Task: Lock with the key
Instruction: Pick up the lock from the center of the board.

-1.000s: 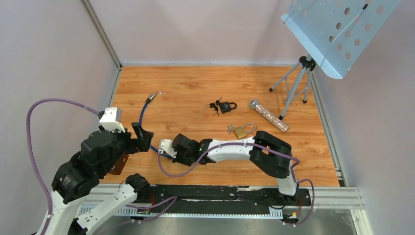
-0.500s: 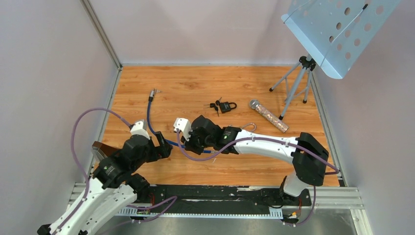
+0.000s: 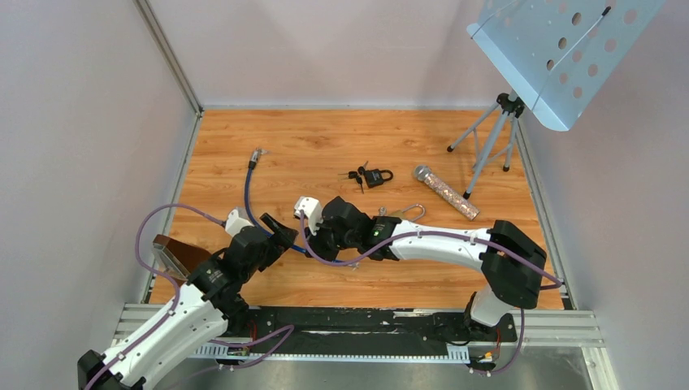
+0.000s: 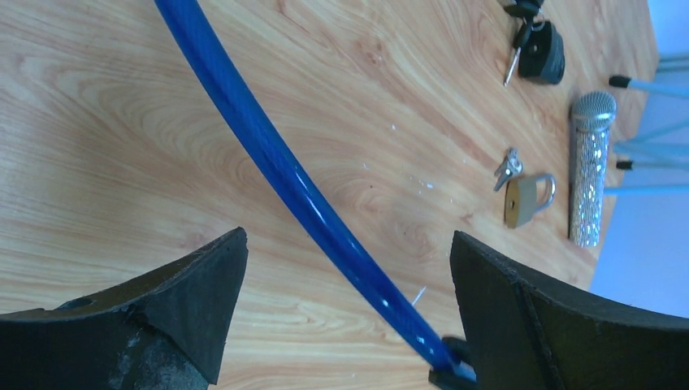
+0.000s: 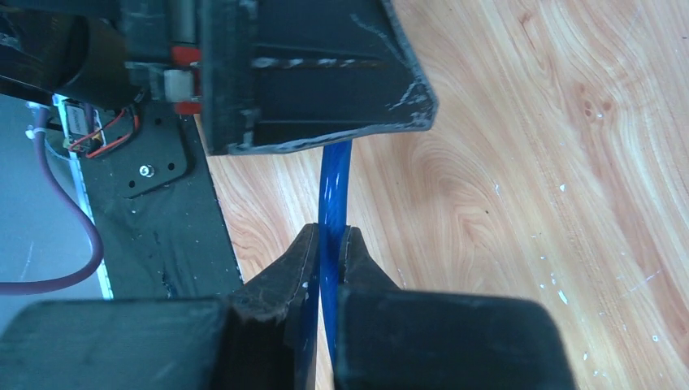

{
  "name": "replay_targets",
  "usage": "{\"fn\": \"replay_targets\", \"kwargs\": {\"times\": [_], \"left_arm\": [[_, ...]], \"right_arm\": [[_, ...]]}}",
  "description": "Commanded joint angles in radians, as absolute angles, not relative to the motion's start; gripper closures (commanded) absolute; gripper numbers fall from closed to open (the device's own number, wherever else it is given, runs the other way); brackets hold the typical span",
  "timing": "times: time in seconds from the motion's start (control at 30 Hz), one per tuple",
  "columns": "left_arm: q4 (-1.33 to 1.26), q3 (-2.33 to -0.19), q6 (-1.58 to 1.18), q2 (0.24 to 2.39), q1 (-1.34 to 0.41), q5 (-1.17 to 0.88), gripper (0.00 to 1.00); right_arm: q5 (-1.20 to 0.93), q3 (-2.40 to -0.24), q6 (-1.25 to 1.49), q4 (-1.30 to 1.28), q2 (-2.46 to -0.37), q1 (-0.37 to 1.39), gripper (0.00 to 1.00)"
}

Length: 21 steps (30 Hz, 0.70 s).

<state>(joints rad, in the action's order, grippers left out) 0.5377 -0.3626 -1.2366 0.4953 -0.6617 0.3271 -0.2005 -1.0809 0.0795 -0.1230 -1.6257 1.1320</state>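
A blue cable (image 3: 247, 192) lies on the wooden table, its metal end (image 3: 255, 154) at the far left. My right gripper (image 3: 314, 240) is shut on the cable near its near end; in the right wrist view the fingers pinch the cable (image 5: 335, 183) at the gripper (image 5: 329, 244). My left gripper (image 3: 281, 231) is open, and in the left wrist view the gripper (image 4: 348, 252) straddles the cable (image 4: 276, 162) without touching it. A brass padlock (image 4: 522, 201) with its keys (image 4: 508, 166) lies beyond, partly hidden behind my right arm in the top view (image 3: 404, 214).
A black padlock (image 3: 379, 176) with keys (image 3: 355, 176) lies mid-table. A glittery microphone (image 3: 445, 192) lies to the right. A music stand (image 3: 561, 49) on a tripod (image 3: 487, 146) stands at the far right. A brown object (image 3: 175, 253) sits by the left wall.
My left arm has swung right and down, bringing its open gripper around the cable. My right arm kept hold of the cable, lifted it and now holds it near the left gripper.
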Motion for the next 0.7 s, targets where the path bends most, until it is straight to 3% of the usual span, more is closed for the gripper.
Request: {"fn": "replay_targets", "kwargs": {"times": [0.0, 0.07, 0.1, 0.13, 0.17, 0.2, 0.23, 0.3, 0.43, 0.47, 0.53, 0.67], "left_arm": [[0.441, -0.372, -1.342, 0.553, -0.664, 0.447, 0.02], [0.418, -0.371, -1.342, 0.587, -0.664, 0.468, 0.17], [0.407, -0.37, -1.341, 0.605, -0.664, 0.47, 0.31], [0.379, -0.368, -1.333, 0.611, -0.664, 0.47, 0.38], [0.367, -0.367, -1.331, 0.622, -0.664, 0.468, 0.54], [0.35, -0.365, -1.329, 0.626, -0.664, 0.463, 0.64], [0.345, -0.365, -1.33, 0.632, -0.664, 0.462, 0.87], [0.347, -0.373, -1.326, 0.631, -0.664, 0.463, 1.0], [0.415, -0.426, -1.32, 0.608, -0.664, 0.487, 1.0], [0.447, -0.448, -1.319, 0.598, -0.665, 0.501, 1.0], [0.489, -0.478, -1.321, 0.582, -0.664, 0.522, 1.0], [0.555, -0.535, -1.328, 0.567, -0.664, 0.549, 1.0]], "right_arm": [[-0.248, -1.076, 0.131, -0.009, -1.56, 1.138, 1.0], [-0.252, -1.072, 0.135, -0.008, -1.556, 1.139, 1.0], [-0.248, -1.068, 0.138, -0.009, -1.555, 1.139, 1.0], [-0.242, -1.061, 0.139, -0.009, -1.555, 1.139, 1.0], [-0.232, -1.054, 0.14, -0.009, -1.555, 1.14, 1.0], [-0.223, -1.047, 0.142, -0.009, -1.556, 1.139, 1.0], [-0.211, -1.041, 0.144, -0.009, -1.559, 1.139, 1.0], [-0.192, -1.038, 0.136, -0.016, -1.564, 1.143, 0.96], [-0.07, -1.035, 0.081, -0.029, -1.551, 1.184, 0.47], [-0.048, -1.035, 0.072, -0.028, -1.542, 1.193, 0.4], [-0.038, -1.032, 0.056, -0.014, -1.528, 1.205, 0.33], [-0.024, -1.037, 0.027, -0.009, -1.534, 1.226, 0.3]]}}
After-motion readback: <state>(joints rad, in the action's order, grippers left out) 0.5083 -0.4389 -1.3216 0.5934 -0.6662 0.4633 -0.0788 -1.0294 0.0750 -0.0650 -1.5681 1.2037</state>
